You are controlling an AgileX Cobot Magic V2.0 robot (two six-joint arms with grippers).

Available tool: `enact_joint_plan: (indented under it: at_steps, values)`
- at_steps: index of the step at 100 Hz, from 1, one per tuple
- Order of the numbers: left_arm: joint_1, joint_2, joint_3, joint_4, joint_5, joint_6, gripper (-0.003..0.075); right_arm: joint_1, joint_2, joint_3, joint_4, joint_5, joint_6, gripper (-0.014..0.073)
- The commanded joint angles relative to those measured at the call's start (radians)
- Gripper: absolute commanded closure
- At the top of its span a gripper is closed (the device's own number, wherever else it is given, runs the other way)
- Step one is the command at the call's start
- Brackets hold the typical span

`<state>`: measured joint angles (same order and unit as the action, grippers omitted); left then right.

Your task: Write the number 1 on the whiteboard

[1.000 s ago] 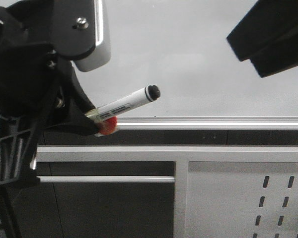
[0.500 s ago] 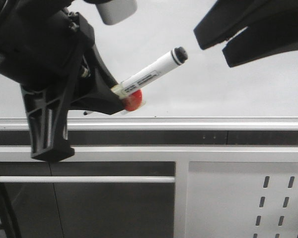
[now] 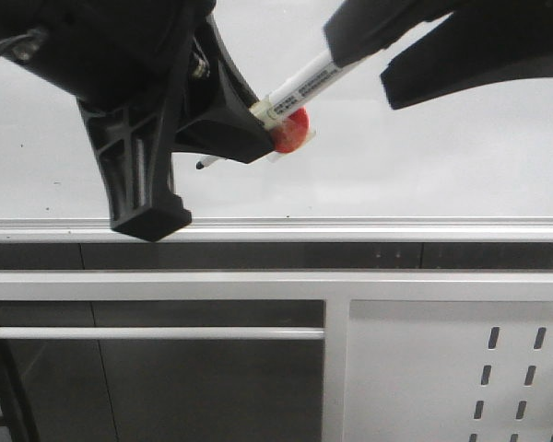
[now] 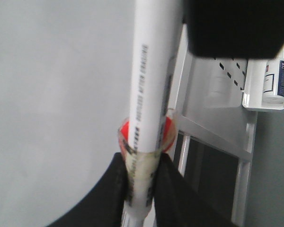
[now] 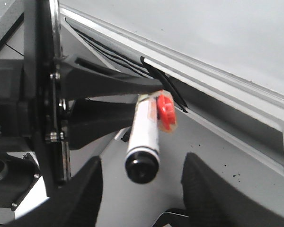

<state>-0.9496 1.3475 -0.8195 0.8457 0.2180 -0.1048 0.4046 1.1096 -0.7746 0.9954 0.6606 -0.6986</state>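
Observation:
The whiteboard fills the far half of the front view. No number 1 shows on it. My left gripper is shut on a white marker pen, at a taped band beside a red disc. The pen's dark tip points down-left near the board. My right gripper is open. Its fingers stand on either side of the pen's black back end, with a gap on each side.
A silver edge rail borders the whiteboard in front. Below it are a white crossbar and a grey perforated panel. In the left wrist view, a white shelf with a bottle hangs on the frame.
The left gripper has carried the pen up and to the right over the board. The right gripper has come in from the right, and its fingers now straddle the pen's back end.

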Motion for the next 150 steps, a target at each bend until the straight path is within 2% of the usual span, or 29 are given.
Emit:
enact_joint_plan:
  at_steps: [1, 21, 49, 75, 82, 90, 104, 114, 131, 136, 143, 150]
  values:
    - [-0.014, -0.031, -0.034, 0.000, -0.026, -0.013, 0.0738, 0.006, -0.007, -0.036, 0.044, -0.033, -0.004, 0.0247]
    - [-0.062, -0.031, -0.034, 0.003, -0.022, -0.013, 0.0738, 0.006, -0.001, -0.037, 0.047, -0.040, -0.004, 0.0247]
    - [-0.067, -0.031, -0.034, 0.006, -0.019, -0.013, 0.0738, 0.006, -0.001, -0.037, 0.047, -0.043, -0.004, 0.0263]
    - [-0.067, -0.031, -0.034, 0.012, -0.018, -0.013, 0.0738, 0.006, -0.001, -0.037, 0.047, -0.033, -0.004, 0.0459]
    - [-0.067, -0.031, -0.034, 0.027, -0.023, -0.013, 0.0738, 0.006, -0.001, -0.037, 0.047, -0.033, -0.004, 0.0540]
    - [-0.067, -0.031, -0.035, 0.029, -0.040, -0.013, 0.0738, 0.006, -0.001, -0.037, 0.047, -0.033, -0.004, 0.0673]
    - [-0.067, -0.031, -0.046, 0.033, -0.040, -0.013, 0.0725, 0.006, -0.001, -0.037, 0.047, -0.033, -0.013, 0.0672]
    - [-0.067, -0.031, -0.060, 0.038, -0.038, -0.013, 0.0643, 0.006, -0.001, -0.037, 0.047, -0.033, -0.013, 0.0672]
    - [-0.067, -0.031, -0.077, 0.043, -0.035, -0.013, 0.0326, 0.006, -0.001, -0.037, 0.047, -0.035, -0.066, 0.0672]
    - [-0.067, -0.031, -0.082, 0.033, -0.018, -0.015, 0.0261, 0.006, -0.001, -0.037, 0.047, -0.046, -0.073, 0.0672]
    - [-0.067, -0.031, -0.083, 0.013, 0.010, -0.015, 0.0219, 0.006, -0.003, -0.037, 0.047, -0.064, -0.075, 0.0672]
    - [-0.069, -0.032, -0.083, -0.001, 0.059, -0.015, 0.0220, 0.006, -0.005, -0.037, 0.047, -0.084, -0.106, 0.0672]
